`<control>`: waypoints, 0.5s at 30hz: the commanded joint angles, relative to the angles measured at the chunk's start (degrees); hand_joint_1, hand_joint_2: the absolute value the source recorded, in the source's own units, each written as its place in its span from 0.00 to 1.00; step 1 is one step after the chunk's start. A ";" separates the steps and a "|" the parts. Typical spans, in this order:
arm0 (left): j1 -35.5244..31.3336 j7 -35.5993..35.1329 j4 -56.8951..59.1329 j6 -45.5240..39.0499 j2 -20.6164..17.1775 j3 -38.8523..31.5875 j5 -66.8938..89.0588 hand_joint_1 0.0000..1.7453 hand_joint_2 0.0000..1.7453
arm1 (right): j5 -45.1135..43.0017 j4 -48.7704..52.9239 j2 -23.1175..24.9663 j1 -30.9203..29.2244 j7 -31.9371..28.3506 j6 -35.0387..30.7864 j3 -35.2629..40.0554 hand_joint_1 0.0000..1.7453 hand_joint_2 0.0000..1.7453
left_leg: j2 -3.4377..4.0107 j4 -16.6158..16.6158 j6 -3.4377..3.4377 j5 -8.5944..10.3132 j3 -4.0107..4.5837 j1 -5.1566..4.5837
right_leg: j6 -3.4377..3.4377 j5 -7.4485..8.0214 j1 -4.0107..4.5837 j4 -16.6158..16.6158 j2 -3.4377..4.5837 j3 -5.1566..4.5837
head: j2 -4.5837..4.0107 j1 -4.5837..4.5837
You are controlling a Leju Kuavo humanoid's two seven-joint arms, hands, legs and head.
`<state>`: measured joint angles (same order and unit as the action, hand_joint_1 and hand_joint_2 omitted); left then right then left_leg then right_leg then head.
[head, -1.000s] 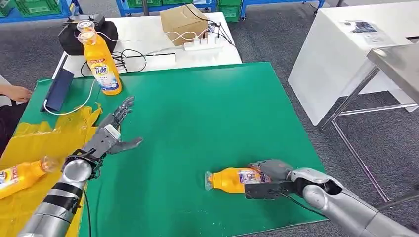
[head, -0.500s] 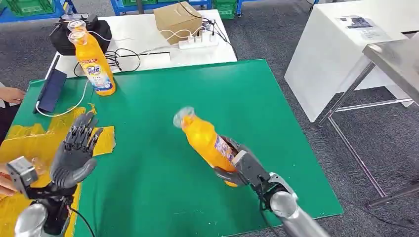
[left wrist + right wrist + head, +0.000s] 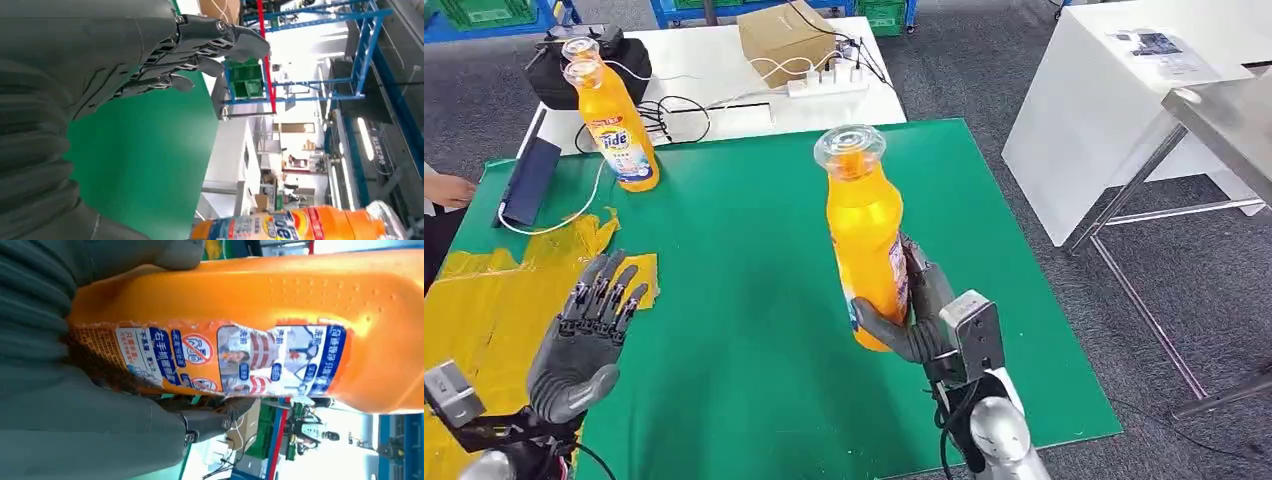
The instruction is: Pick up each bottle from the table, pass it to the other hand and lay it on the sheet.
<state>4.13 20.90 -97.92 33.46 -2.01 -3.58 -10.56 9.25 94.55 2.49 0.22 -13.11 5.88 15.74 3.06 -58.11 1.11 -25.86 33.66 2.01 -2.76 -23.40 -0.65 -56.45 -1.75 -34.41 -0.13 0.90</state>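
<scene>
**Handover stage: bottle raised in right hand, left hand waiting**

The right hand grips an orange bottle around its lower body, holding it upright and clear of the green mat, cap uppermost. The right wrist view shows the thumb and fingers wrapped across the label, a firm hold. The left hand is raised near the yellow sheet, fingers spread and holding nothing, well apart from the bottle. A second bottle stands upright at the far left of the mat.

Assessment: the step in hand is the pass to the left hand. For a sound transfer, the free upper body of the bottle should be presented to the left palm, since the right hand occupies the lower part. The right hand should release only once the left fingers close fully. The bottle looks smooth; a slip is the principal risk. A cable lies near the sheet's far edge and should be avoided.
</scene>
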 commanded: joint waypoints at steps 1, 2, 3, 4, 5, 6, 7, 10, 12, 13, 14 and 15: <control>-1.65 -0.88 0.73 0.35 -0.25 4.96 -0.53 0.00 1.00 | 4.55 -10.19 0.58 -4.17 3.54 1.72 7.55 1.00 1.00 | -0.20 0.12 -0.18 -0.01 -0.22 -0.03 | 0.11 -0.01 -0.04 0.07 0.17 0.18 | 0.00 0.00; -2.03 -1.02 0.99 0.34 -0.29 5.42 -0.65 0.00 1.00 | 4.79 -11.88 0.54 -4.77 4.04 2.18 8.94 1.00 1.00 | -0.13 0.09 -0.14 -0.01 -0.17 -0.02 | 0.08 0.00 -0.03 0.05 0.16 0.14 | 0.00 0.00; -2.58 -1.15 1.31 0.45 -0.50 6.05 -0.67 0.00 1.00 | 5.93 -14.05 0.06 -5.75 5.38 2.48 11.03 1.00 1.00 | -0.08 0.06 -0.10 0.00 -0.11 0.01 | 0.06 0.03 0.01 0.05 0.14 0.09 | 0.00 0.00; -2.98 -1.29 1.64 0.27 -0.51 6.30 -0.66 0.00 1.00 | 5.81 -15.42 0.24 -6.31 5.15 2.52 11.94 1.00 1.00 | -0.14 0.10 -0.15 -0.01 -0.20 -0.01 | 0.08 0.01 -0.02 0.07 0.17 0.17 | 0.00 0.00; -3.63 -1.45 2.18 0.49 -0.56 6.71 -0.97 0.00 1.00 | 6.50 -17.39 0.05 -7.51 6.04 2.97 13.47 1.00 1.00 | -0.10 0.08 -0.11 0.01 -0.14 0.00 | 0.06 0.02 0.00 0.06 0.13 0.12 | 0.00 0.00; -4.11 -1.60 2.60 0.45 -0.55 6.92 -1.15 0.00 1.00 | 6.59 -18.78 0.26 -8.40 6.31 3.05 14.38 1.00 1.00 | -0.19 0.11 -0.17 0.01 -0.21 -0.03 | 0.09 0.01 -0.04 0.07 0.15 0.18 | 0.00 0.00; -4.91 -1.91 3.33 0.76 -0.44 7.48 -1.57 0.00 1.00 | 6.95 -20.71 0.39 -9.98 6.91 3.50 16.08 1.00 1.00 | -0.11 0.09 -0.12 0.02 -0.16 -0.02 | 0.07 0.03 -0.03 0.06 0.14 0.12 | 0.00 0.00; -6.37 -2.30 4.70 1.00 -0.40 8.67 -1.68 0.00 1.00 | 6.97 -23.53 0.91 -12.54 7.74 3.85 18.33 1.00 1.00 | -0.13 0.08 -0.12 0.04 -0.12 -0.03 | 0.07 0.04 -0.03 0.04 0.13 0.09 | 0.00 0.00; -6.62 -2.39 4.94 0.88 -0.29 8.89 -1.72 0.00 1.00 | 6.78 -23.98 1.32 -13.12 8.04 3.91 18.79 1.00 1.00 | -0.15 0.09 -0.13 0.04 -0.15 -0.04 | 0.09 0.04 -0.04 0.04 0.14 0.12 | 0.00 0.00; -6.62 -2.39 4.94 0.88 -0.29 8.89 -1.72 0.00 1.00 | 6.78 -23.98 1.32 -13.12 8.04 3.91 18.79 1.00 1.00 | -0.14 0.09 -0.11 0.05 -0.11 -0.03 | 0.07 0.04 -0.04 0.04 0.10 0.09 | 0.00 0.00; -6.62 -2.39 4.94 0.88 -0.29 8.89 -1.72 0.00 1.00 | 6.78 -23.98 1.32 -13.12 8.04 3.91 18.79 1.00 1.00 | -0.21 0.11 -0.16 0.05 -0.15 -0.06 | 0.10 0.03 -0.06 0.04 0.13 0.12 | 0.00 0.00; -6.40 -2.39 4.75 0.86 -0.46 8.95 -1.81 0.00 1.00 | 6.70 -23.97 1.08 -13.29 8.22 3.94 19.07 1.00 1.00 | -0.19 0.10 -0.14 0.04 -0.15 -0.04 | 0.08 0.02 -0.04 0.04 0.12 0.13 | 0.00 0.00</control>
<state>0.52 18.84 -97.57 34.16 -2.01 2.71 -12.15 16.24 79.48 3.58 -7.41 -5.42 9.46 30.18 3.05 -58.10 1.12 -25.83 33.67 2.02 -2.77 -23.39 -0.65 -56.46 -1.76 -34.41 -0.13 0.90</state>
